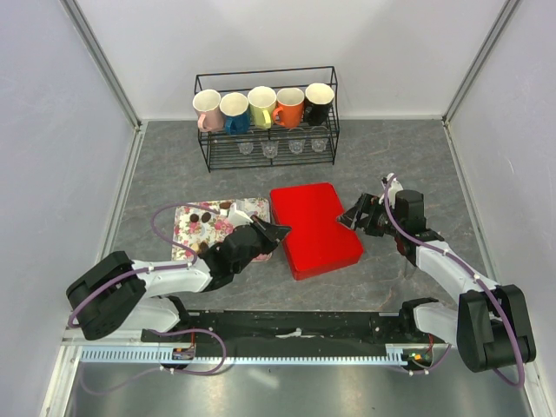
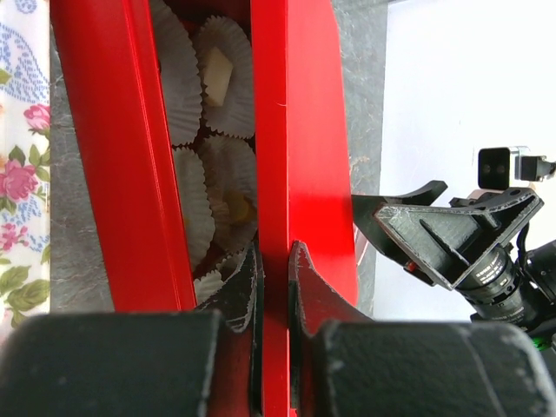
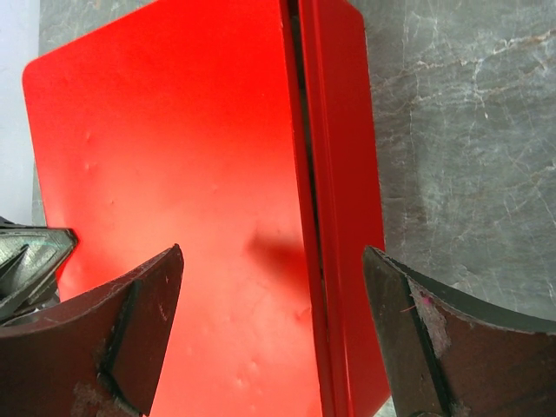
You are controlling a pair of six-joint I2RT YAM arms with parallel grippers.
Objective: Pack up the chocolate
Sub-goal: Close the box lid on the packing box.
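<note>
- One red box (image 1: 317, 234): left gripper (image 2: 274, 265) pinching lid edge (image 2: 278, 130), right gripper (image 3: 274, 295) spread wide.
- Step looks like opening the lid; next, lift it clear, then fetch chocolate (image 1: 206, 217).

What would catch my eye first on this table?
The bright red box in the middle stands out most: the left gripper is pinched on the edge of its lid, showing white paper cups inside, while the right gripper gapes open at the other side. Next come five coloured mugs in a wire rack at the back, and chocolates on a flowered tray left of the box.
</note>
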